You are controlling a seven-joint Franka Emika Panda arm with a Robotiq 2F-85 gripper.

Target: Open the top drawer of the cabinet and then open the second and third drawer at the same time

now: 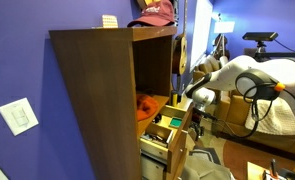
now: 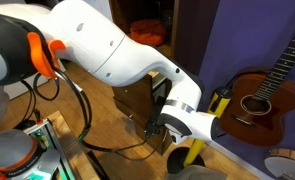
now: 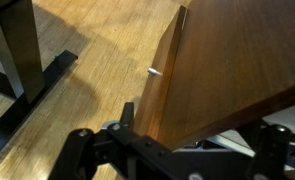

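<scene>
In an exterior view the cabinet [image 1: 92, 100] has an upper drawer [image 1: 167, 125] already pulled out. A lower drawer [image 1: 157, 152] seems partly out too, so we judge the first step done and the double pull unfinished. The gripper [image 1: 195, 112] hangs just beside the drawer fronts. In the wrist view a small knob [image 3: 153, 71] is near. The jaws are apart.

Soft indoor light; bright window glare behind; wrist view's near edge blurred, shadowed.
</scene>
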